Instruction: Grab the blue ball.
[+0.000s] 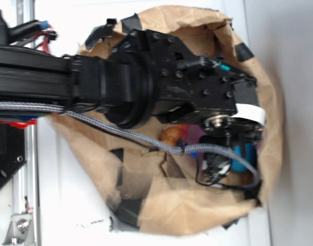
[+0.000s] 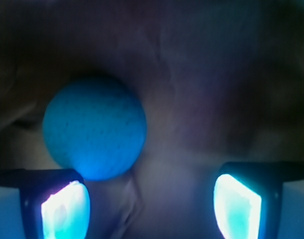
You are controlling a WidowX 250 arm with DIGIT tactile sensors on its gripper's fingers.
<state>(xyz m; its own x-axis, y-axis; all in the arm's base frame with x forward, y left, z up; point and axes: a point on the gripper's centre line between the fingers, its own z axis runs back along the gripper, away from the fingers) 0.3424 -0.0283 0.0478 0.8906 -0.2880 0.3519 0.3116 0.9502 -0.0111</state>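
The blue ball fills the left-centre of the wrist view, resting on crumpled brown paper. My gripper is open, its two pads glowing at the bottom corners with bare paper between them. The ball lies just ahead of the left pad, not between the jaws. In the exterior view the arm reaches down into a brown paper bag and the gripper sits low inside it, with a bit of the blue ball showing beside the fingers.
The paper bag's rim rings the gripper, but not closely on all sides. An orange object and something pink lie inside the bag near the wrist. A grey braided cable runs along the arm.
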